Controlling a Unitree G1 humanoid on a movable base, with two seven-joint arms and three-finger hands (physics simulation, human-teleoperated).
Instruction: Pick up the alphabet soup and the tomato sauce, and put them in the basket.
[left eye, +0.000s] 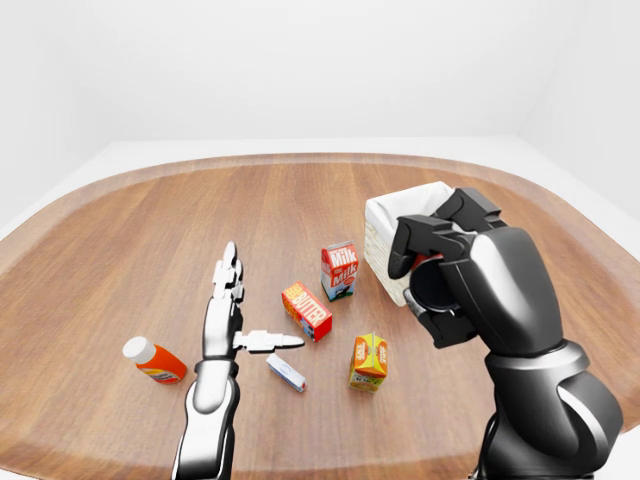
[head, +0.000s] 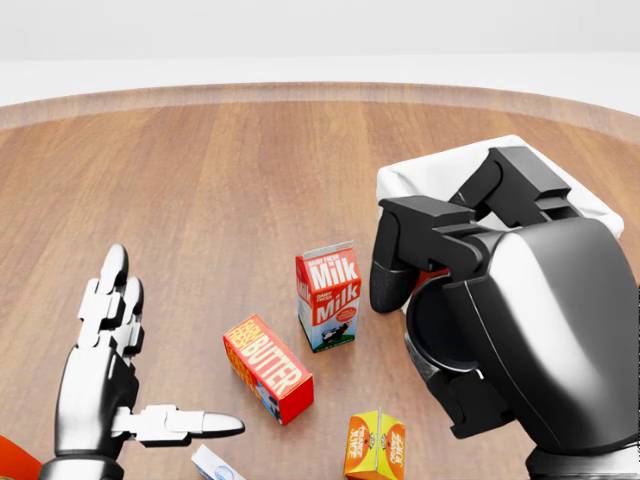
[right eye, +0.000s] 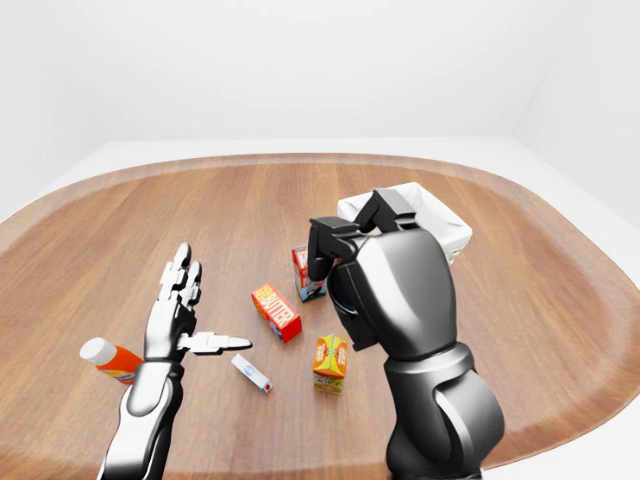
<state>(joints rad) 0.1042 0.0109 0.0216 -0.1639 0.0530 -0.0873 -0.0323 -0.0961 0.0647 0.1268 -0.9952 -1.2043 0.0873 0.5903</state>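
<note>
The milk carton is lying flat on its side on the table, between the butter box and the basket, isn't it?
Not quite: the milk carton stands upright, as the head view shows. It is indeed on the table, between the butter box and the basket.

Item count on the wooden table (left eye: 120, 260): one white-lined wicker basket (left eye: 385, 215), one milk carton (left eye: 339, 270), one butter box (left eye: 307, 311), one orange juice carton (left eye: 369, 361), one orange bottle with a white cap (left eye: 154, 361), and one small flat white packet (left eye: 286, 372). One red-labelled can (head: 432, 275) is partly visible. Robot hands: two, one left hand (left eye: 228, 315) and one right hand (left eye: 440, 270).
</note>
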